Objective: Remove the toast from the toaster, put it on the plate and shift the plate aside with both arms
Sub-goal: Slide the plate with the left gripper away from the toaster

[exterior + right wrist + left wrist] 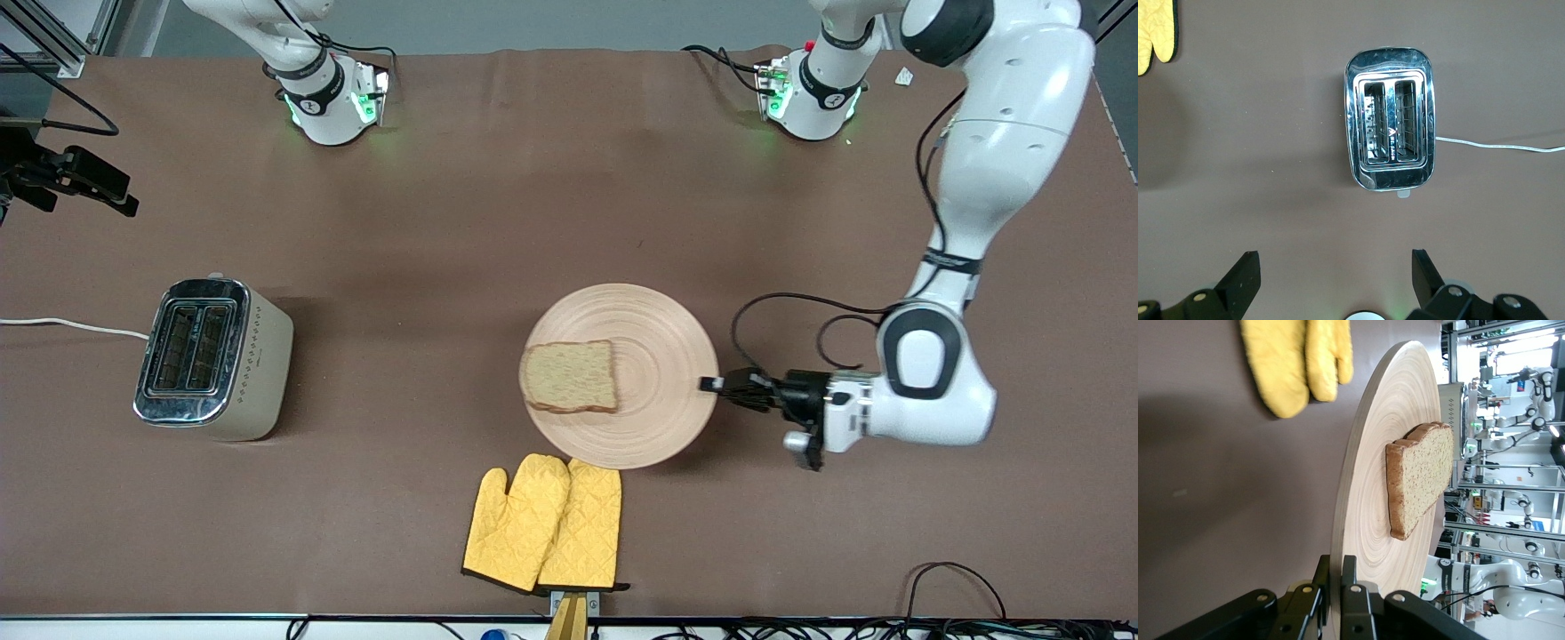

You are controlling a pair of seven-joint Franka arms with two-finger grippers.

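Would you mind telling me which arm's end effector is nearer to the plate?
The left. The left end effector is shut on the plate's rim at the left arm's end; the right end effector hangs open above the toaster.

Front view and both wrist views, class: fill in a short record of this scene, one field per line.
toast: lying on the plate
plate: held up off the table, rim clamped by the left end effector
right end effector: open, over the toaster
toaster slots: both empty
oven mitts: nearer to the front camera than the plate
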